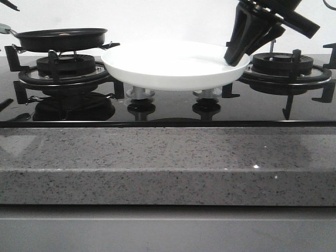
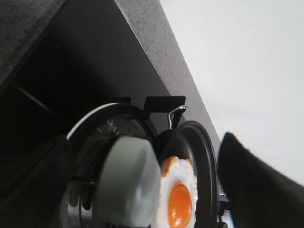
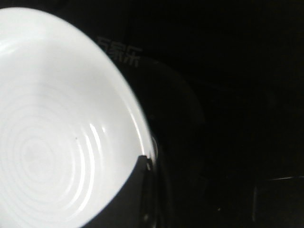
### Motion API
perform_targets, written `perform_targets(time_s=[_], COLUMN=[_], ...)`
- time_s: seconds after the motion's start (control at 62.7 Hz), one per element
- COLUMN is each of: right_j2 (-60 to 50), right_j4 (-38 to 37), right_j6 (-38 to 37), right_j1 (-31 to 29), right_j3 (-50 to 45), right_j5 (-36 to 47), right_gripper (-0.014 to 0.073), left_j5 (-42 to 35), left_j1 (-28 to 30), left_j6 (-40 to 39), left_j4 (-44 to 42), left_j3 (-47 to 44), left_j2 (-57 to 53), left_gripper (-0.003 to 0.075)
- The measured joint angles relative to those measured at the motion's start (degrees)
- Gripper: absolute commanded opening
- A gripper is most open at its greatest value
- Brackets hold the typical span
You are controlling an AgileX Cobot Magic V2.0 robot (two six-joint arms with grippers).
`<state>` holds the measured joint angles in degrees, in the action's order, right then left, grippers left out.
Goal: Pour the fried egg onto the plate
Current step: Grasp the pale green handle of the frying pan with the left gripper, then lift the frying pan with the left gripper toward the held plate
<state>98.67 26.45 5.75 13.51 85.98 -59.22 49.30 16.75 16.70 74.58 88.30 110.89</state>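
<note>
1. The plate (image 1: 176, 63) stands raised between the two burners of a black glass hob (image 1: 168, 107), its base above the two control knobs (image 1: 140, 94), so that a gap shows beneath it in the front view.
2. The right claw (image 1: 234, 55) reaches down from the upper right, and its dark fingers meet the plate's right rim. The right wrist view shows one finger (image 3: 126, 199) lying across the rim inside the plate (image 3: 57, 133); the claw appears closed on that rim, though the other finger is lost in the dark.
3. A black frying pan (image 1: 60, 39) sits at the far left above the left burner (image 1: 65, 71), resting on the grate and roughly level, just beside the plate's left edge without touching it.
4. The fried egg (image 2: 178, 194) lies in the pan (image 2: 204, 156), its orange yolk facing up, as the left wrist view shows.
5. In that view a pale, blurred rounded part (image 2: 128, 183) close to the camera covers part of the pan. The left claw is open.
6. A speckled grey stone desk (image 1: 168, 163) runs along the front of the hob.
</note>
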Motion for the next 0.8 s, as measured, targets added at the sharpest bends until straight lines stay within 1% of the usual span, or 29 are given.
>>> perform_targets(time_s=[0.08,0.112,0.191,0.271,0.335,0.606,0.798], right_j2=[0.0,0.0,0.0,0.0,0.0,0.0,0.0], right_j4=[0.0,0.0,0.0,0.0,0.0,0.0,0.0], right_j6=[0.0,0.0,0.0,0.0,0.0,0.0,0.0], right_j1=[0.0,0.0,0.0,0.0,0.0,0.0,0.0], right_j3=[0.0,0.0,0.0,0.0,0.0,0.0,0.0], right_j5=[0.0,0.0,0.0,0.0,0.0,0.0,0.0], right_gripper=[-0.0117,-0.0117,-0.0117,-0.0117,-0.0117,-0.0117,-0.0117], left_j5=[0.0,0.0,0.0,0.0,0.3,4.1,7.6], left_j1=[-0.2,-0.2,-0.2,-0.2,-0.1,2.4,4.1], left_j6=[0.0,0.0,0.1,0.1,0.0,0.2,1.5], left_j4=[0.1,0.1,0.1,0.1,1.1,1.5,-0.4], left_j3=[0.0,0.0,0.0,0.0,0.1,0.7,5.0], left_j2=[0.0,0.0,0.0,0.0,0.0,0.0,-0.6], left_gripper=[0.0303,0.0269,0.0142,0.0047,-0.0014,-0.002,-0.002])
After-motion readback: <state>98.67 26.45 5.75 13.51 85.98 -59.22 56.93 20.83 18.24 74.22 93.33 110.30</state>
